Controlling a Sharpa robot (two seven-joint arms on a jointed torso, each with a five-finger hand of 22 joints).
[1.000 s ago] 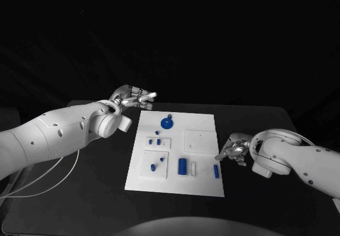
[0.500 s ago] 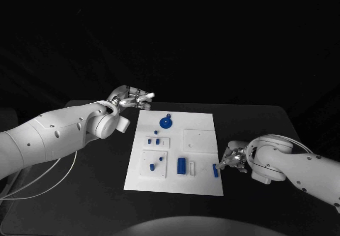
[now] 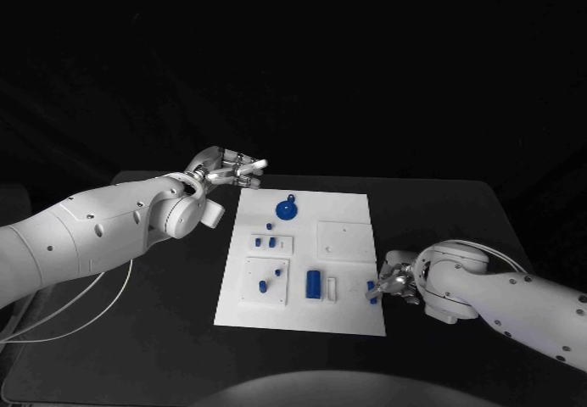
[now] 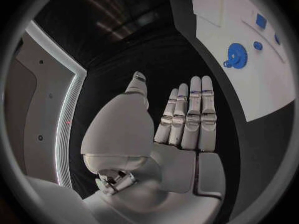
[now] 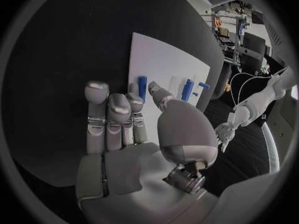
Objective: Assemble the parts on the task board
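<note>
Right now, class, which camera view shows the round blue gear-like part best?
The left wrist view: the round blue part lies unobstructed on the task board, its toothed rim visible. The head view shows it smaller, near the board's far end. In the right wrist view I cannot pick it out.

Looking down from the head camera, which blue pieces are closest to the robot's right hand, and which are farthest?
From the right hand:
1. Blue bar, at the board's near right edge, beside the hand.
2. Blue cylinder, near the board's middle front.
3. Blue gear, at the board's far end, towards the left hand.
</note>
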